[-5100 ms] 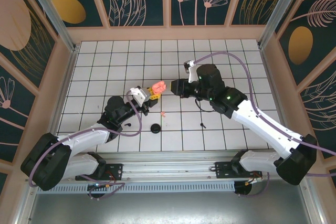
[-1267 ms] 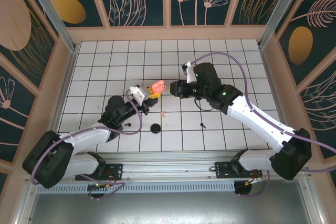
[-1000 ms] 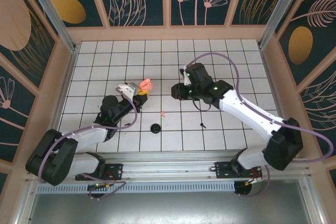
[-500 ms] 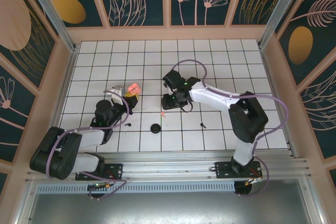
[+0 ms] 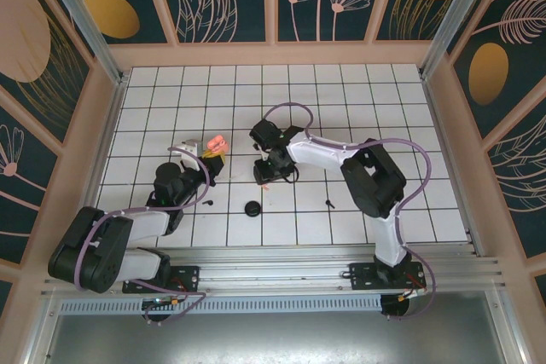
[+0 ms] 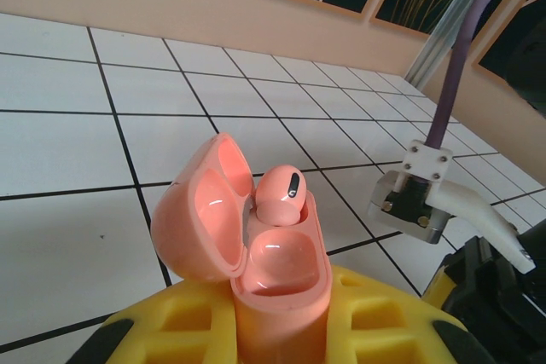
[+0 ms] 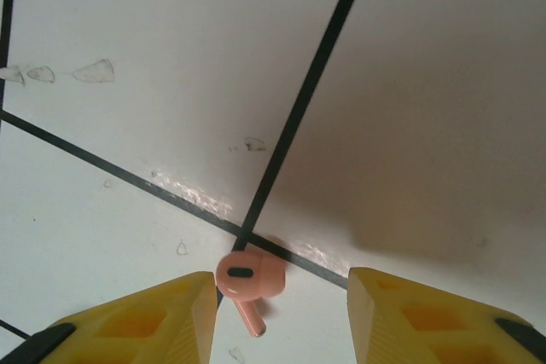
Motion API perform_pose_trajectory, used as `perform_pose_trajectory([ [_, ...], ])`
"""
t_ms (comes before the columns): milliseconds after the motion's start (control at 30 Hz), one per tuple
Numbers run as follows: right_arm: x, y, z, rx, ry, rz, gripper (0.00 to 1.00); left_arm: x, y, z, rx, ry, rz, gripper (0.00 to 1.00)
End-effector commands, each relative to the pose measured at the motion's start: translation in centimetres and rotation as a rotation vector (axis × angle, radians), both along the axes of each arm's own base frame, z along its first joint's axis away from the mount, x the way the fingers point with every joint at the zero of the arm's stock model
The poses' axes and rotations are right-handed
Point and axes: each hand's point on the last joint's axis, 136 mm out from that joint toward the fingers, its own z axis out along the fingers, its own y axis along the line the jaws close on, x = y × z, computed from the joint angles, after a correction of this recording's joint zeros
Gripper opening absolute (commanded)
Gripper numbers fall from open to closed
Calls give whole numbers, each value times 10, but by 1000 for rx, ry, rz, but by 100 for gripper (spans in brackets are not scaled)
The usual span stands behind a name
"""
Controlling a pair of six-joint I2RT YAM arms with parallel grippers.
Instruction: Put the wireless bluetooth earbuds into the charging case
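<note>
My left gripper (image 6: pixel 273 330) is shut on the salmon-pink charging case (image 6: pixel 277 283), which stands upright with its lid open. One pink earbud (image 6: pixel 280 196) sits in the far socket and the near socket is empty. The top view has the case (image 5: pixel 216 142) left of centre. A second pink earbud (image 7: pixel 247 277) lies on the white tile at a crossing of grid lines, stem pointing toward the camera. My right gripper (image 7: pixel 281 296) hangs just above it, open, one yellow finger (image 7: pixel 145 321) on each side, not touching. In the top view the right gripper (image 5: pixel 266 173) points down.
A black round disc (image 5: pixel 252 209) lies on the floor just in front of the right gripper. Two tiny black earbuds lie nearby, one (image 5: pixel 207 203) to the left and one (image 5: pixel 329 204) to the right. The right arm's cable loops above its elbow.
The right arm swung left and lowered over the loose pink earbud, its jaws opening wider. The left arm drew back to the left with the case and now holds still.
</note>
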Motion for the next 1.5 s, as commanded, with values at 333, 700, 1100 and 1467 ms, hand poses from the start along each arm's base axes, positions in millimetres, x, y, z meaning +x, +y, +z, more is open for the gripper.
perform_pose_trajectory([
  [333, -9, 6, -11, -68, 44, 49, 40, 4, 1, 15, 11, -48, 3, 10],
  [700, -13, 6, -20, -86, 68, 52, 29, 3, 0, 15, 17, -50, -3, 10],
  [1100, -8, 8, -4, -41, 15, 22, 24, 1, 0, 17, 36, -61, -13, 10],
  [1467, 27, 10, 87, 225, -282, -129, 24, -9, -20, 40, -18, -154, -141, 9],
])
